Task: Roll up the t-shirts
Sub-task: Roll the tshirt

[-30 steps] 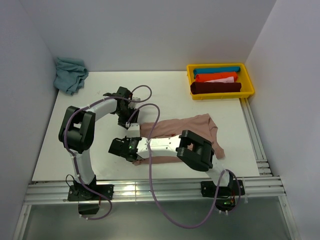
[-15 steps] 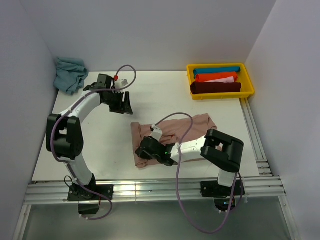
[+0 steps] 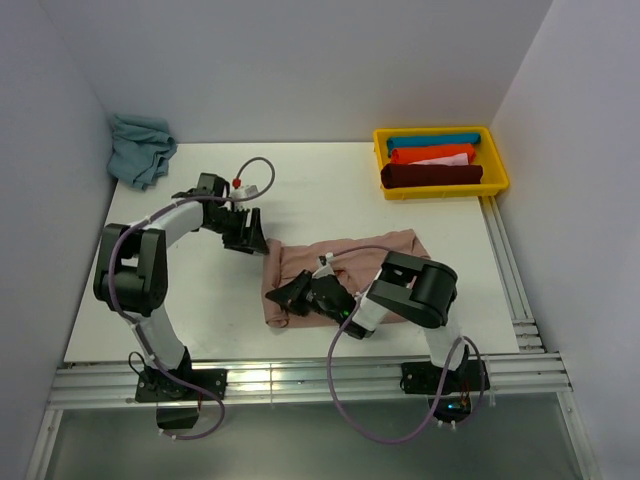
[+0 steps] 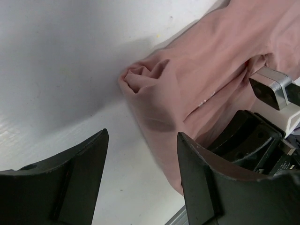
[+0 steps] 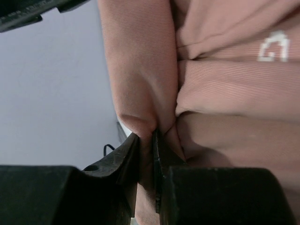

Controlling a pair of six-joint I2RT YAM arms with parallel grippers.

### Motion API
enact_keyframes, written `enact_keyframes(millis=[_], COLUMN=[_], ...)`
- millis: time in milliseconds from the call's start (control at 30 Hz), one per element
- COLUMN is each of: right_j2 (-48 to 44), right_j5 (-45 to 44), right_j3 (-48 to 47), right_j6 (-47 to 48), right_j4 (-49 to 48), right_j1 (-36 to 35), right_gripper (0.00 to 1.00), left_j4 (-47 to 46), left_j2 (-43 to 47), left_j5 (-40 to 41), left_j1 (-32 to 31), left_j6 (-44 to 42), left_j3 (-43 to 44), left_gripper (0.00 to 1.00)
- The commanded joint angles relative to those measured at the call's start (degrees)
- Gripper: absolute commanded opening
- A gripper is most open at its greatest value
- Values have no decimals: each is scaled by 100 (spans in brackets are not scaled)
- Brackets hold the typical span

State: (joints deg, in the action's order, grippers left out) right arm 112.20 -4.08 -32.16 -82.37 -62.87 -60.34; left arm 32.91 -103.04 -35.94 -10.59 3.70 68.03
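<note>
Currently, pink t-shirt (image 3: 345, 258): lying crumpled mid-table (image 3: 200, 300), stretching toward 3 o'clock.
Right gripper (image 5: 146, 137): clenching a fold at the shirt's 7 o'clock corner.
Left gripper (image 4: 140, 140): gaping, empty, hovering at the shirt's 10 o'clock corner.
Yellow bin (image 3: 445, 192): sitting at 1 o'clock, holding rolled shirts (image 3: 432, 175).
Blue cloth (image 3: 140, 148): lying bunched at 11 o'clock.

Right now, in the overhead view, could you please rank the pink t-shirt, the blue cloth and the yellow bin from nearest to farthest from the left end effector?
Measured from the left end effector:
1. pink t-shirt, just to its right, mid-table.
2. blue cloth, in the far left corner.
3. yellow bin, in the far right corner.
</note>
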Motion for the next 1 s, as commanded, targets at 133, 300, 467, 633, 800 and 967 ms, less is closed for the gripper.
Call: enact_keyframes(millis=[133, 300, 467, 633, 800, 967], right_j2=[92, -540, -971, -1122, -1104, -1095], right_j5=[135, -171, -593, -980, -1306, -1429], right_j3=[-141, -509, -1046, -1800, -2355, -2523], right_j6=[-482, -26, 448, 783, 828, 740], right_j4=[-728, 1309, 3355, 4799, 6154, 6734], right_j1=[13, -57, -259, -496, -803, -1085], right_gripper=[18, 47, 57, 59, 60, 59], left_j4=[-224, 5, 277, 366, 497, 559], left_j2=[-373, -515, -682, -726, -778, -840], left_j5=[368, 1334, 1766, 2012, 2162, 2232], left_j1=[-373, -733, -866, -954, -1077, -1121], left_j6=[-10, 95, 122, 139, 139, 148], left_j3=[148, 360, 588, 659, 782, 878], left_gripper=[58, 52, 48, 47, 47, 46])
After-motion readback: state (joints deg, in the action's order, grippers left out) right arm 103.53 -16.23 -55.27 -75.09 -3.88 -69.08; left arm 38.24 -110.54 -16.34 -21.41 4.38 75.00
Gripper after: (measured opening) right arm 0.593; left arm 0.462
